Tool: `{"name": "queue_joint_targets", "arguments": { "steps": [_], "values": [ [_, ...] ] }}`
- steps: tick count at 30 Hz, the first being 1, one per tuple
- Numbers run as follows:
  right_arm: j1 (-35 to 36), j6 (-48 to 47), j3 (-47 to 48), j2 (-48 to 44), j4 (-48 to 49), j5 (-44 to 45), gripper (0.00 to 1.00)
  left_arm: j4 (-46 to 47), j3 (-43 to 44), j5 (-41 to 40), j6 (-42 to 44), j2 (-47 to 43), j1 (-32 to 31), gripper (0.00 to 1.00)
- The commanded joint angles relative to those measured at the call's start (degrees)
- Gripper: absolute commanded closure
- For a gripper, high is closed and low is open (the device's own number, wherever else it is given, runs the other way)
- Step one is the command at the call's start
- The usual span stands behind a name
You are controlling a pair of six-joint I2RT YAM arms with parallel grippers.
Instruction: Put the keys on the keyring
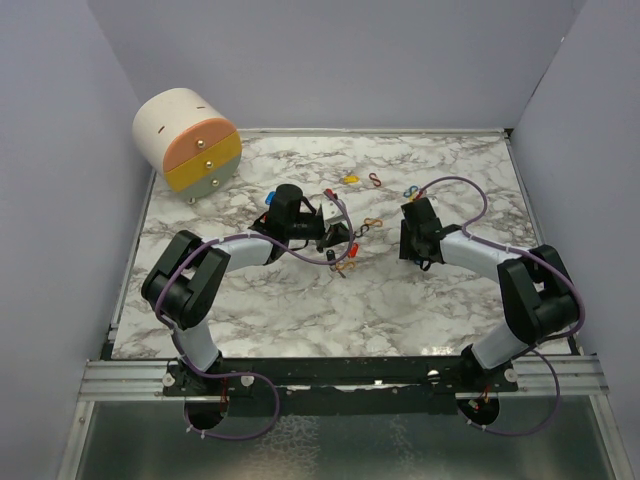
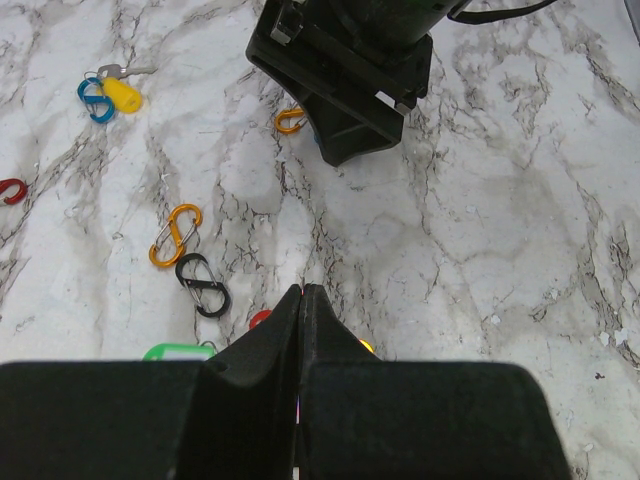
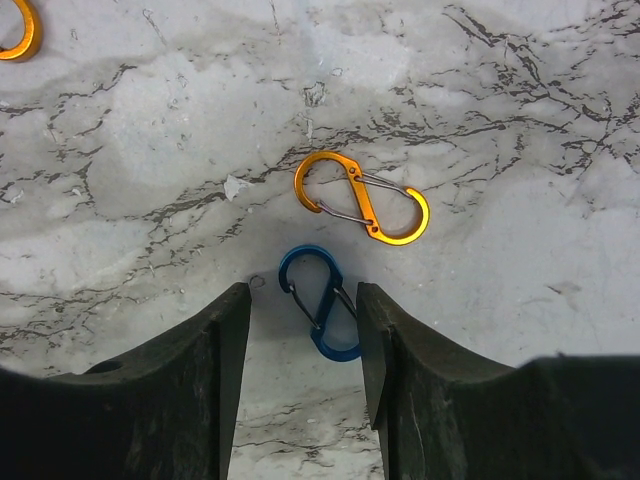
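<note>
Marble table (image 1: 420, 300): right pincer (image 3: 303, 295) released astride a blue wire clip (image 3: 322, 303), orange clip (image 3: 362, 198) just ahead; left pincer (image 2: 302, 300) clenched, a green key tag (image 2: 178, 351) just beside its left finger, a yellow key tag (image 2: 122, 95) well ahead to the left.

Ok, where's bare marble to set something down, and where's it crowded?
Widest bare patch: the near strip of table between the arm bases. Also the far right corner and the left edge in front of the drawer unit. Crowded: the middle around left gripper and right gripper, with S-clips and a yellow key tag.
</note>
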Motion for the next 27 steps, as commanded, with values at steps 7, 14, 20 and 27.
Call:
{"name": "queue_joint_targets", "arguments": {
  "steps": [7, 14, 20, 27],
  "values": [
    [-1.0, 0.4, 1.1, -0.1, -4.0, -0.8, 0.54, 1.0, -0.1, 0.1, 0.4, -1.7, 0.2, 1.0],
    [-1.3, 0.4, 0.6, -0.3, -4.1, -1.7, 0.69, 1.0, -0.1, 0.1, 0.4, -1.8, 0.2, 1.0],
    [-1.4, 0.6, 0.1, -1.0, -4.0, -1.8, 0.99, 1.0, -0.3, 0.1, 0.4, -1.8, 0.2, 1.0],
    [-1.4, 0.3, -0.8, -3.9, -2.3, -1.6, 1.0, 1.0, -0.3, 0.0, 0.4, -2.2, 0.2, 1.0]
  ]
}}
